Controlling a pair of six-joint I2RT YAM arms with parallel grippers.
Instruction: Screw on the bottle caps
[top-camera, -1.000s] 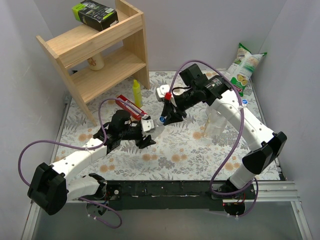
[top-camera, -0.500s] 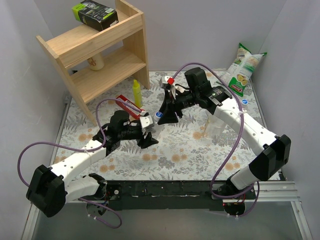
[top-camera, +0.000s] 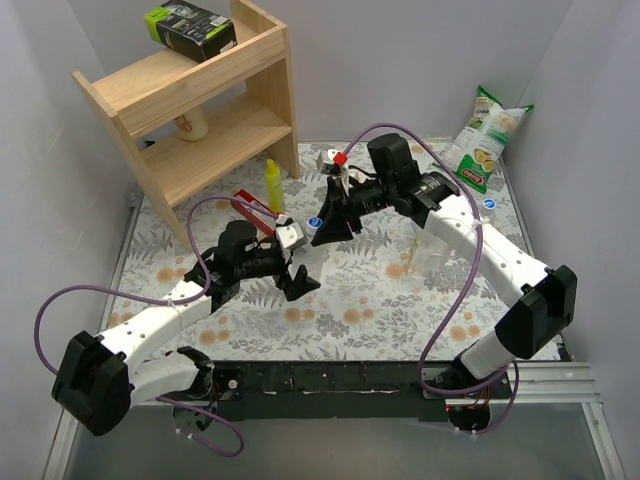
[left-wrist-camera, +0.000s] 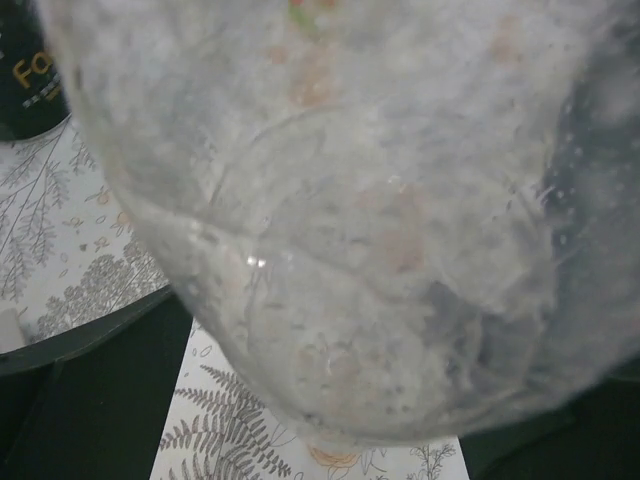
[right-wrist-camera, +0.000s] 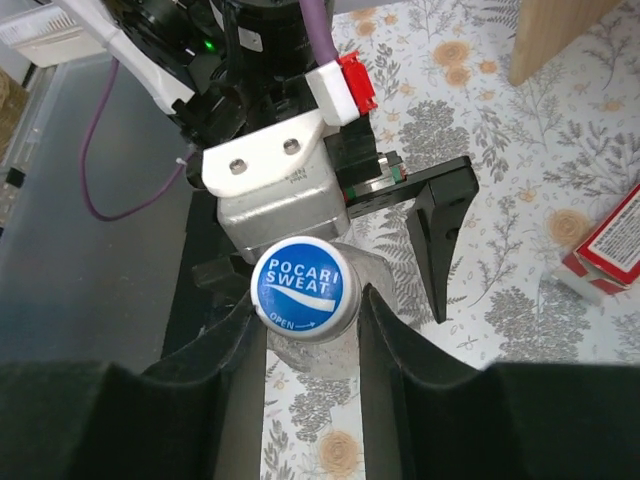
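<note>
Blue round plastic screw cap (right-wrist-camera: 303, 290) on clear plastic bottle (left-wrist-camera: 350, 250) neck, middle of floral bench (top-camera: 370, 300); right gripper (right-wrist-camera: 310, 305) clenched on it. Left gripper (top-camera: 292, 262) released, jaws wide around bottle. We judge: clamp bottle first, then twist cap square, lightly pressed.

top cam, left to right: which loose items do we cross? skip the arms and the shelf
green box → yellow squeeze bottle → blue cap at centre → standing clear bottle → snack bag. Left out: the red box overlaps the yellow bottle, and the standing bottle's blue cap overlaps the bag.
</note>
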